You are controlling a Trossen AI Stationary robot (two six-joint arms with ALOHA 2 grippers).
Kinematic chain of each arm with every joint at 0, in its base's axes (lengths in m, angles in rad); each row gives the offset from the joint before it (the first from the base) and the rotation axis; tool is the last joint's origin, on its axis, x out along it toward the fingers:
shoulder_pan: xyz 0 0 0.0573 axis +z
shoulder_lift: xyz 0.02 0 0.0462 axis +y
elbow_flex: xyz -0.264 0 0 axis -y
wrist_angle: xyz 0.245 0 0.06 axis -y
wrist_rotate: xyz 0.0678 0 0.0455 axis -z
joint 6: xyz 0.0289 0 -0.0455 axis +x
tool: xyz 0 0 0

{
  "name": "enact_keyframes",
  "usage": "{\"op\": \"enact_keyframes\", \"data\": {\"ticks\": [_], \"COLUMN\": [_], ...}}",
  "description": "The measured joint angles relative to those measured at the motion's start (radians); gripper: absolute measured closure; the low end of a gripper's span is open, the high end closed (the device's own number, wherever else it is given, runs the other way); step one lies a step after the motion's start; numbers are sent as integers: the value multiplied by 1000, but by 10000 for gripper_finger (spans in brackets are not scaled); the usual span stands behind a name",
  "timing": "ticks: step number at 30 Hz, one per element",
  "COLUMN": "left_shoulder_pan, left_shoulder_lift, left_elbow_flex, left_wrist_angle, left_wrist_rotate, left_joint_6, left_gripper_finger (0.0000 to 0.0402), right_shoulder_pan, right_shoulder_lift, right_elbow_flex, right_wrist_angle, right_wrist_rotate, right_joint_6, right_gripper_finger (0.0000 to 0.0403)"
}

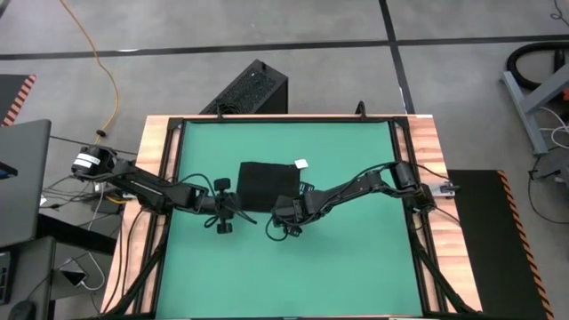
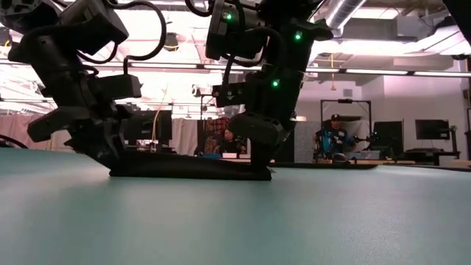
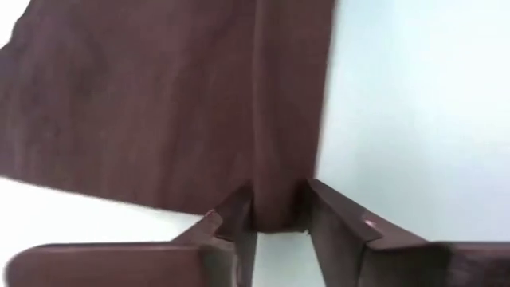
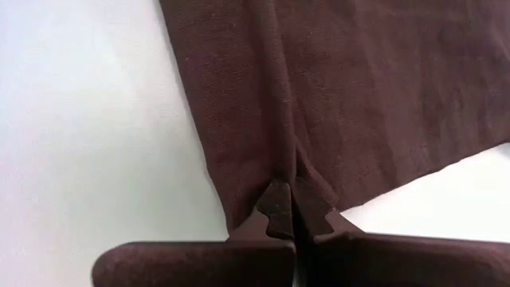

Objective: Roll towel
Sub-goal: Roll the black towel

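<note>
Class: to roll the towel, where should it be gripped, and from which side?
Grip the towel along its near edge, coming from the robot's side. It lies flat with the tag far, and the right gripper already pinches one of that edge's corners, the left gripper partly open around the other.

One towel (image 1: 265, 181), two end effectors (image 1: 233, 210) (image 1: 283, 212), one black box (image 1: 252, 89)

The towel (image 1: 264, 181) lies flat at the centre of the table (image 1: 356, 267). The left tool (image 1: 233, 210) sits at its near left corner, the right tool (image 1: 283, 208) at its near right corner.
</note>
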State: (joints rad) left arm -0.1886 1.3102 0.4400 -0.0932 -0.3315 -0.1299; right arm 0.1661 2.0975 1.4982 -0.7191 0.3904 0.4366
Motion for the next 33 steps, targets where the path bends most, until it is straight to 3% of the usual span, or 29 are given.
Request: {"op": "enact_keyframes", "data": {"ticks": [4, 11, 17, 23, 28, 33], "left_shoulder_pan": [-1, -35, -92, -131, -74, -41], "left_shoulder_lift": [-21, -140, -219, -144, -67, 10], "left_elbow_flex": [1, 2, -3, -74, -100, -126], "left_wrist_angle": [-31, -101, -36, 178, 223, 291], "left_wrist_rotate": [-66, -191, -168, -206, -221, -144], "left_joint_6": [-20, -24, -26, 126, 107, 95], "left_gripper_finger": [277, 279, 304, 390, 395, 395], "right_shoulder_pan": [0, 0, 0, 0, 0, 0], "right_shoulder_lift": [0, 1, 2, 2, 2, 2], "right_elbow_flex": [0, 0, 0, 0, 0, 0], "right_wrist_angle": [0, 2, 1, 1, 1, 2], "right_wrist_rotate": [0, 0, 0, 0, 0, 0], "right_joint_6": [0, -1, -4, -4, -14, -24], "right_gripper_finger": [403, 403, 403, 403, 403, 403]}}
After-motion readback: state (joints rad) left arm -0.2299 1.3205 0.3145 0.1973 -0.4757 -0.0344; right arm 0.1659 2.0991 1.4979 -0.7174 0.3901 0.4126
